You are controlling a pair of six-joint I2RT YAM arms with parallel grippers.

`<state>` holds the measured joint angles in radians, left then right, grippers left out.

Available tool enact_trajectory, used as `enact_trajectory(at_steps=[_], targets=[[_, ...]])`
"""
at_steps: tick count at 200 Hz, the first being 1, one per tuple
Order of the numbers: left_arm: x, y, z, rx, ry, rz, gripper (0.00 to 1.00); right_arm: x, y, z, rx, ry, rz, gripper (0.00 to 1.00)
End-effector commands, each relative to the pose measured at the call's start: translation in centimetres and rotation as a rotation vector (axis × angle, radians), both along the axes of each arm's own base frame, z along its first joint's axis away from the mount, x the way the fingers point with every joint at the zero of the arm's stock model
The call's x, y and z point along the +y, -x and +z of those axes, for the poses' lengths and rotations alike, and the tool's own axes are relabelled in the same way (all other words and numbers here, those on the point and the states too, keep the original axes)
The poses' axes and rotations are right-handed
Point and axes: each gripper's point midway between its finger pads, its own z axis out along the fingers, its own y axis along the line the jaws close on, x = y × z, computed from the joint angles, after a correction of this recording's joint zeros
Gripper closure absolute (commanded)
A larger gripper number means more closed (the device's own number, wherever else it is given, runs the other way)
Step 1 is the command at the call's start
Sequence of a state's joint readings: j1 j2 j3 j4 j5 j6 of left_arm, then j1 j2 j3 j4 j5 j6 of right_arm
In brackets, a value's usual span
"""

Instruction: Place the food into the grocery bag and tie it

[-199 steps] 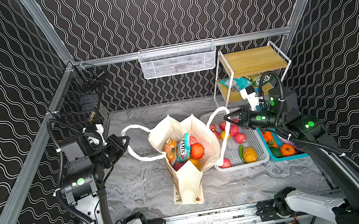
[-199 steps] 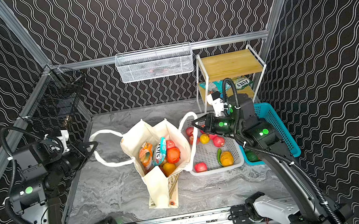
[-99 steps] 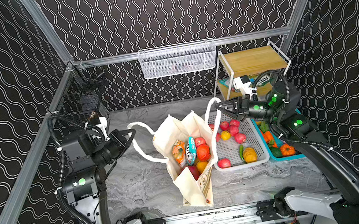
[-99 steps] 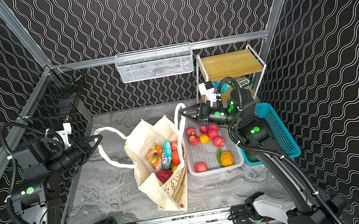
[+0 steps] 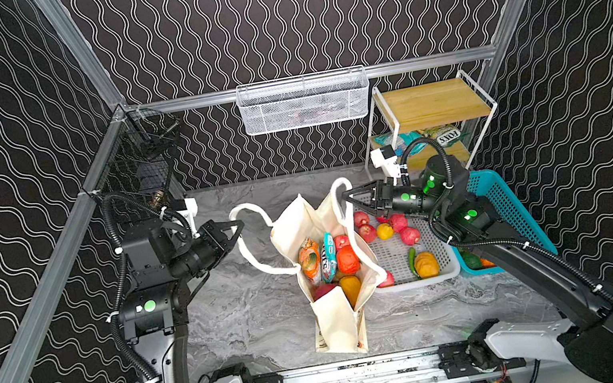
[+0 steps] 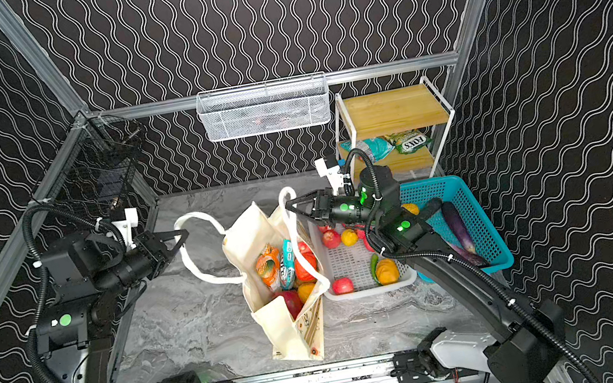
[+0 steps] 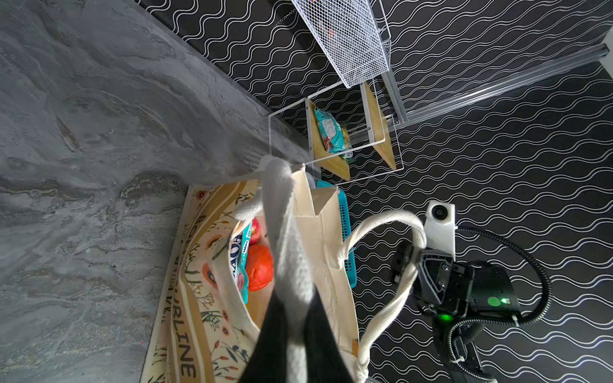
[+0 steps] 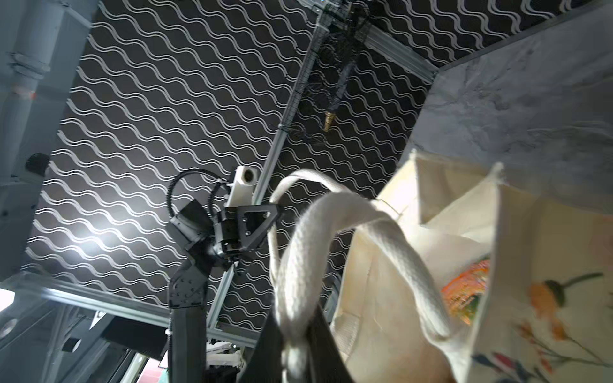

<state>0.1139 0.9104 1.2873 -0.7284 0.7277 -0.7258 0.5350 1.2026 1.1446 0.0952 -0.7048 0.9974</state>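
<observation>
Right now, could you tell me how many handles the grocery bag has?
2. The left handle is pinched in the left gripper; the right handle is held in the right gripper. No more seem hidden.

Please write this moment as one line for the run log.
left tool: shut on left handle | right tool: shut on right handle | grocery bag: upright, open, food inside | tied: not yet

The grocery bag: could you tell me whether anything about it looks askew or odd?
Nothing looks spilled or damaged. The grocery bag is only stretched lopsided: the left gripper holds one handle out sideways, the right gripper holds the other handle up, and the food sits inside.
</observation>
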Motion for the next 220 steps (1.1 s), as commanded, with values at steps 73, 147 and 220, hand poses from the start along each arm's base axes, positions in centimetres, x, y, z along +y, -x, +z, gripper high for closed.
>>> enact_trajectory(at_steps=[73,147,220], targets=[[0.1,-0.6,-0.5,-0.022,-0.020,-0.006,1.00,-1.8,2.7,-3.5,-0.057,0.142,-0.006,0.62],[0.0,-0.5,0.0,-0.029,-0.024,-0.014,1.00,-0.5,0.6,-2.1,-0.094,0.116,-0.008,0.66],[0.0,-0.2,0.2,-0.032,-0.035,-0.019,1.00,-1.1,1.0,2.0,-0.169,0.099,-0.034,1.00]])
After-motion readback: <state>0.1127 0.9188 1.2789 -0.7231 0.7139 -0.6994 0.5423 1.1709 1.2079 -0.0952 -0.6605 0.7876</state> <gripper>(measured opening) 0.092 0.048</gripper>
